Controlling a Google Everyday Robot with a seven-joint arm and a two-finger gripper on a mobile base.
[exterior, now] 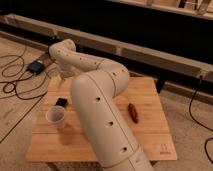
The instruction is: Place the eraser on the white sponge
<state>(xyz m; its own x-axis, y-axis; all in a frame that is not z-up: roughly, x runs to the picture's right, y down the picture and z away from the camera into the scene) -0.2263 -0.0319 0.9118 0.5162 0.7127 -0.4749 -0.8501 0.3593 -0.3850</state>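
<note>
The eraser (61, 102) is a small flat black block lying on the left part of the wooden table (150, 135), just behind a white paper cup (56, 116). My gripper (65, 76) hangs from the wrist at the far left end of the white arm (100, 115), above the table's back left corner and a little beyond the eraser. It holds nothing that I can see. The white sponge is at the table's back left corner, under my gripper; the arm covers the middle of the table.
A reddish-brown elongated object (133, 112) lies on the right half of the table. A dark box (36, 66) with black cables lies on the floor at left. A long rail (150, 52) runs behind the table.
</note>
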